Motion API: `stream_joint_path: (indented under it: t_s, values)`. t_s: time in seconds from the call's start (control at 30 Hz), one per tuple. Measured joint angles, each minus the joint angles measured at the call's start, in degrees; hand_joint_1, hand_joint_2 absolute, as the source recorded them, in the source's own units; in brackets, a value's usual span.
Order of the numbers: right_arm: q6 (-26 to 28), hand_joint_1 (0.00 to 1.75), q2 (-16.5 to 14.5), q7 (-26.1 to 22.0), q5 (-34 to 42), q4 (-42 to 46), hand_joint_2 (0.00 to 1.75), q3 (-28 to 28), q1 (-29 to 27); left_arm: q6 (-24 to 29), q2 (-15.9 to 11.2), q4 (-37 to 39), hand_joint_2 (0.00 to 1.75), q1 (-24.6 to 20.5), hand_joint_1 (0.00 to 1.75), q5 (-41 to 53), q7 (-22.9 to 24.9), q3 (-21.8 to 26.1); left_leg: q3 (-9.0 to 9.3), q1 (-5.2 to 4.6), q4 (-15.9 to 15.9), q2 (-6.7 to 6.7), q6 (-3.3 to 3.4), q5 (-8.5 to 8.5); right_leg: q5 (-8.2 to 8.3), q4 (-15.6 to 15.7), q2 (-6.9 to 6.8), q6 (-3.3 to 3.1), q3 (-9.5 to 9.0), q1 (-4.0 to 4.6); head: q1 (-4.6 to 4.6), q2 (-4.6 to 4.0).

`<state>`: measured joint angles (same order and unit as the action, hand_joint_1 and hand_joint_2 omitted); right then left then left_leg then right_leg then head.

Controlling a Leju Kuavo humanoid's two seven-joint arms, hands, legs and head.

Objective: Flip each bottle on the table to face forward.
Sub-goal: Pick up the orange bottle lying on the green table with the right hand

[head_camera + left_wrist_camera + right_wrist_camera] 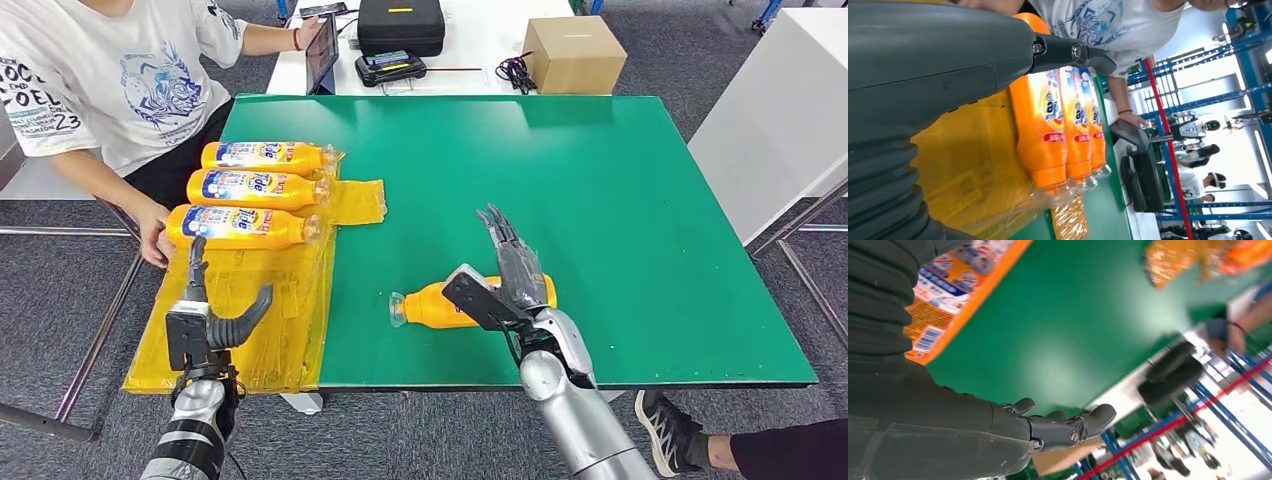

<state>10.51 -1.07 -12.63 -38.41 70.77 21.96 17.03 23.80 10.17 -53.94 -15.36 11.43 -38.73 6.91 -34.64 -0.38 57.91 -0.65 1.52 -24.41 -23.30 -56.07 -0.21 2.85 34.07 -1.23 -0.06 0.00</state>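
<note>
1. Head view: the right robot hand [505, 275] hangs over the near part of the green desk [600, 200] with its fingers stretched straight and apart, holding nothing.
2. A lone orange bottle [440, 305] lies on its side directly under and just behind that robot hand; its clear cap end points toward the left robot hand's side. Whether the palm touches it cannot be told.
3. Right wrist view: the same bottle [948, 295] shows beside the ribbed cover with a barcode panel turned up, and the fingers stick out over bare green desk.
4. Head view: the left robot hand [205, 315] sits above a yellow plastic sheet [250, 320] that drapes over the desk's left edge. Its fingers are spread, one pointing up and the thumb curving aside, with nothing in them.
5. Three more orange bottles lie side by side on the sheet just ahead of the left robot hand, labels up, caps pointing toward the right robot hand's side: the nearest bottle [240, 227], the middle bottle [258, 189] and the farthest bottle [265, 157].
6. Left wrist view: the three bottles [1063, 125] lie touching in a row just past a dark finger [1073, 52].
7. A person's hand [155, 235] rests at the base end of the nearest bottle, beyond the left robot hand.
</note>
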Motion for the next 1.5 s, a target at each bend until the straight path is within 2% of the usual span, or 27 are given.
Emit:
stream_joint_path:
  t_s: [0.2, 0.37, 0.6, 1.0, 1.5]
  values:
    - [-2.88, 0.0, 1.07, -0.11, 1.49, -3.85, 1.75, -0.06, 1.75, 0.87, 0.49, -0.07, 1.75, 0.47, 0.0, 1.74, -0.07, -0.02, 0.0, 0.0, 0.0, 0.0, 0.0, 0.01, 0.0, 0.0, 0.0, 0.0, 0.0, 0.0, 0.0, 0.0]
    - [-7.81, 0.0, 1.59, 0.04, 3.48, -7.68, 1.75, 0.02, 3.88, 2.63, 0.58, 0.32, 1.75, 0.31, 0.0, 4.13, -0.14, -0.17, -0.01, -0.01, 0.0, 0.0, 0.0, 0.01, 0.0, 0.0, 0.0, 0.0, 0.0, -0.01, 0.0, 0.0]
    - [-10.53, 0.0, 2.4, 0.08, 5.36, -12.19, 1.75, 0.5, 6.99, 4.38, 0.65, 1.13, 1.75, 0.25, 0.0, 7.08, -0.2, -1.6, -0.01, -0.01, 0.01, 0.0, 0.0, 0.01, 0.0, 0.0, 0.0, 0.0, 0.0, -0.01, -0.01, 0.0]
    - [-19.27, 0.0, 6.65, 1.28, 9.82, -18.33, 1.75, 6.36, 11.88, 3.14, 0.8, 3.71, 1.75, -1.04, 0.0, 7.17, -0.22, -2.9, -0.01, -0.01, 0.02, -0.01, 0.01, 0.01, 0.01, 0.0, 0.0, 0.01, 0.0, -0.01, -0.01, 0.0]
    - [-21.88, 0.0, 9.25, 0.97, 11.84, -20.02, 1.75, 9.35, 13.49, 3.1, 0.96, 5.07, 1.75, -1.99, 0.0, 7.11, -0.22, -3.23, 0.0, -0.01, 0.03, -0.02, 0.01, 0.01, 0.01, 0.0, 0.0, 0.02, 0.0, -0.01, -0.01, 0.0]
